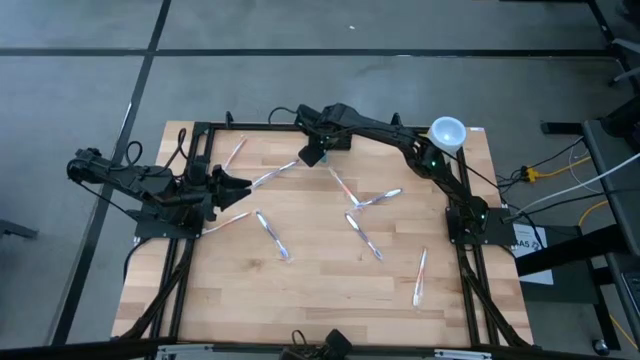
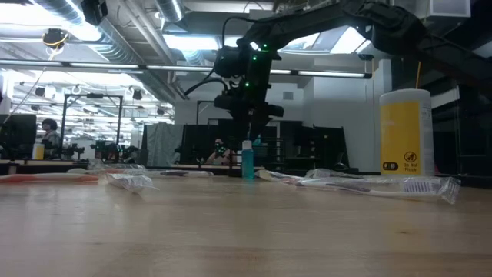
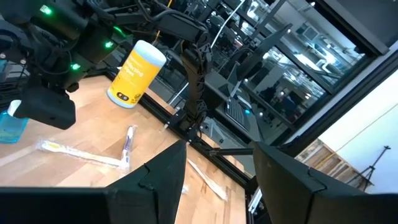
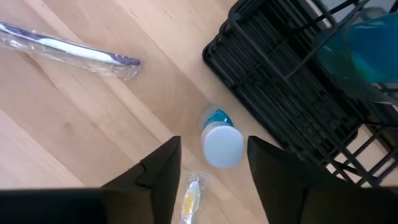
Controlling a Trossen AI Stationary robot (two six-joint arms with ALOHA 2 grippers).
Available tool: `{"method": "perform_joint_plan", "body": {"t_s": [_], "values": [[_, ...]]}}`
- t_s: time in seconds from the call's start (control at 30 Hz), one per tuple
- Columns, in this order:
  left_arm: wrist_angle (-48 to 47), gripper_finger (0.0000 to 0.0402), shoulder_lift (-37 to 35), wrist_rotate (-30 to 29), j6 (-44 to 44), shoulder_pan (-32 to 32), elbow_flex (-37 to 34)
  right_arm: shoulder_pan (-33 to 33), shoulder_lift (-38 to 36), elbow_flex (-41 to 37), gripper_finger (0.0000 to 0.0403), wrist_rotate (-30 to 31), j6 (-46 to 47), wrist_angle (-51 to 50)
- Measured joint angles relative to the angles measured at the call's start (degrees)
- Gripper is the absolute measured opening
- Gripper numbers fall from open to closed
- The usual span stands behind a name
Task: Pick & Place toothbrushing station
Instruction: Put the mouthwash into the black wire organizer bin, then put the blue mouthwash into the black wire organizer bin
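Observation:
The black slotted rack [image 4: 292,81] stands on the table at the far middle, with a blue thing [image 4: 367,43] in one of its slots. A small blue bottle with a white cap [image 4: 222,144] stands upright on the wood beside it and also shows in the low view [image 2: 247,161]. My right gripper [image 1: 312,152] hangs above the bottle, open and pointing down, one finger on either side of the cap [image 4: 213,149]. It touches nothing. My left gripper [image 1: 240,185] is open and empty at the table's left [image 3: 219,149].
A yellow wipes tub with a white lid [image 1: 447,132] stands at the far right corner. Several wrapped toothbrushes lie scattered over the table, one near the rack [image 4: 68,50] and others at the middle [image 1: 365,235] and near right [image 1: 420,278].

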Motion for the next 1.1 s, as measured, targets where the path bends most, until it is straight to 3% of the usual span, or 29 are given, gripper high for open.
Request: {"method": "perform_joint_plan", "body": {"t_s": [0.77, 0.97, 1.1], "values": [[0.0, 0.0184, 0.0, 1.7, 0.0, 0.0, 0.0, 0.5, 0.0, 0.0, 0.0006, -0.6, -1.0, -1.0], [0.0, 0.0184, 0.0, 1.8, 0.0, 0.0, 0.0, 2.2, 0.0, 0.0, 0.0029, -2.2, -1.8, -3.7], [0.0, 0.0184, 0.0, 2.5, -0.1, 0.0, 0.0, 5.2, 0.0, 0.0, 0.0050, -2.4, -4.4, -10.8]]}}
